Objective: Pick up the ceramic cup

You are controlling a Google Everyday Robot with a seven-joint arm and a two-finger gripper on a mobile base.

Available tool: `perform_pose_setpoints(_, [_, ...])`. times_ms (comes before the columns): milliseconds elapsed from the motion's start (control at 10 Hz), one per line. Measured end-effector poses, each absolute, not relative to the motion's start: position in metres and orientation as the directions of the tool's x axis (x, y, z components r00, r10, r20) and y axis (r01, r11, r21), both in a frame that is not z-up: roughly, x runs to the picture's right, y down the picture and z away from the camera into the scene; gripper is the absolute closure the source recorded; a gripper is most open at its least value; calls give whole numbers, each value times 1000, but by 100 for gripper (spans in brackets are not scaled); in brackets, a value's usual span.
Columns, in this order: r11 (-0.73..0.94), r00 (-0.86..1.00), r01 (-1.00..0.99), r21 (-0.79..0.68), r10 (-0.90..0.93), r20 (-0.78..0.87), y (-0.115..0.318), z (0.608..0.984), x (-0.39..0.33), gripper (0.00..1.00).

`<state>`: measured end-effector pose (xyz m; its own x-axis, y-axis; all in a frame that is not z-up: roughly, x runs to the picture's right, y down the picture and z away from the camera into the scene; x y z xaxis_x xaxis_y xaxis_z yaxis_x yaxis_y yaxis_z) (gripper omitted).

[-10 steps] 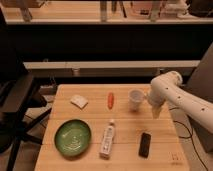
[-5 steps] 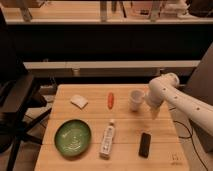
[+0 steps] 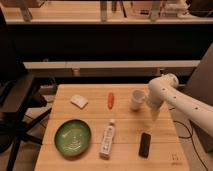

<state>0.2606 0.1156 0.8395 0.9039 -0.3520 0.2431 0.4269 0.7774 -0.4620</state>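
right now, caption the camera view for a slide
Gripper hangs just image-right of the ceramic cup on the wooden table

Gripper (image 3: 154,116) just beside ceramic cup (image 3: 137,99); nearest obstacle, the dark flat object, seemingly well apart.

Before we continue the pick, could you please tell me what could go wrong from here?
The end effector hangs just right of the cup, so a sideways approach could tip it or push it toward the carrot. It might also strike the dark flat object nearby.
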Motion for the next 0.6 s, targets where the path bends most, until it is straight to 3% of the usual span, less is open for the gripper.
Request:
perform_pose_setpoints(300, [769, 901, 433, -471, -351, 256, 121, 839, 261, 22])
perform_pose_setpoints(600, [764, 896, 443, -470, -356, 265, 123, 836, 263, 52])
